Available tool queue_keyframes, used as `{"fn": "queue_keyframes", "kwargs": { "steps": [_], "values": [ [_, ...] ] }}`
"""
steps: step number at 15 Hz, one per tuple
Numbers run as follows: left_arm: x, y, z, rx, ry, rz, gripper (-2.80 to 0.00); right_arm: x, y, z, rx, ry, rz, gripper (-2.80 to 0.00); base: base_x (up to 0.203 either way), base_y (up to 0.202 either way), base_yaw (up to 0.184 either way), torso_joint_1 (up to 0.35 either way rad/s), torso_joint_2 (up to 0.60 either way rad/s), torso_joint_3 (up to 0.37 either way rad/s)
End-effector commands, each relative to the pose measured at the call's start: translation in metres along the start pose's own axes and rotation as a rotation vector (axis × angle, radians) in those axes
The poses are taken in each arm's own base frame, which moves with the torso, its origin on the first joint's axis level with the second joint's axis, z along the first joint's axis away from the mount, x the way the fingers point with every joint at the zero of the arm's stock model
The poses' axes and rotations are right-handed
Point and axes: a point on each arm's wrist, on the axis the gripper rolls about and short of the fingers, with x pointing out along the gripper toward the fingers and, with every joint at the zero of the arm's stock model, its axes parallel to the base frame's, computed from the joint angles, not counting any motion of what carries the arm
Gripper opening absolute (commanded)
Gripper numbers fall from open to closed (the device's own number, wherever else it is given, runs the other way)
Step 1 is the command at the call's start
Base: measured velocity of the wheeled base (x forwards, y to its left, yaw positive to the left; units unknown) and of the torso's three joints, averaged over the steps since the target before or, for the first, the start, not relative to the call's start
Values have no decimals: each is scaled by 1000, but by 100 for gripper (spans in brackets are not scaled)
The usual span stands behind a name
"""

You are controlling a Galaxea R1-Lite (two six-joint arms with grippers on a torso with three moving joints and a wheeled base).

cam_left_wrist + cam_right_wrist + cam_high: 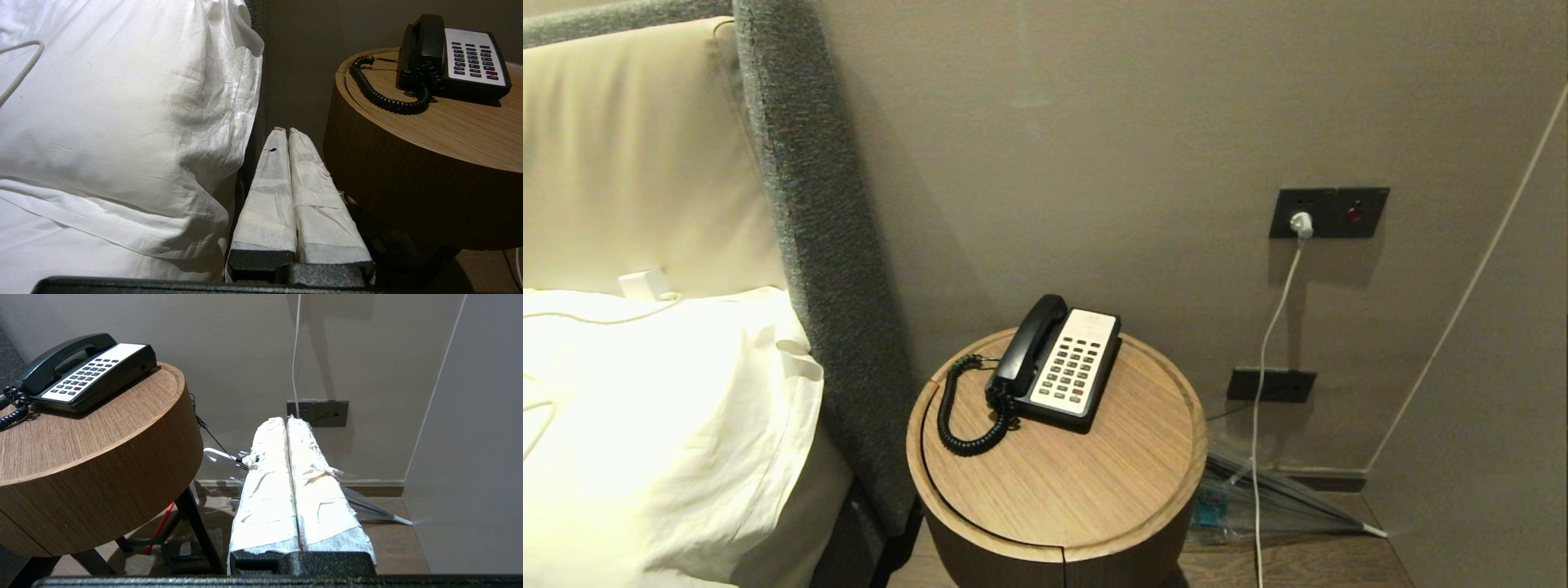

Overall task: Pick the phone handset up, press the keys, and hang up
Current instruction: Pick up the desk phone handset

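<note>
Hanging low beside the round table [1094, 490], my left gripper [284, 131] and right gripper [286, 419] sit closed, empty. I see the phone handset [1029, 343] cradled, glossy black.

The room is dim and warm. Bright light falls on the pillow [662, 425], which looks overexposed. The phone base [1072, 367] throws a soft shadow on the round table [1054, 482]. All views are sharp.
</note>
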Motion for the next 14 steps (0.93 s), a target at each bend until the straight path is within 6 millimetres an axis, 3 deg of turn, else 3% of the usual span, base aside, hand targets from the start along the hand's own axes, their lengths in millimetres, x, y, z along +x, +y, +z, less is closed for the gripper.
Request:
{"fn": "queue_keyframes", "kwargs": {
  "steps": [1, 14],
  "values": [
    [0, 0, -1, -1, 4, 1, -280, 1, 0, -6, 2, 20, -1, -280, 0, 0, 0, 0, 0, 0],
    [0, 0, -1, -1, 4, 1, -280, 1, 0, -6, 2, 20, -1, -280, 0, 0, 0, 0, 0, 0]
  ]
}}
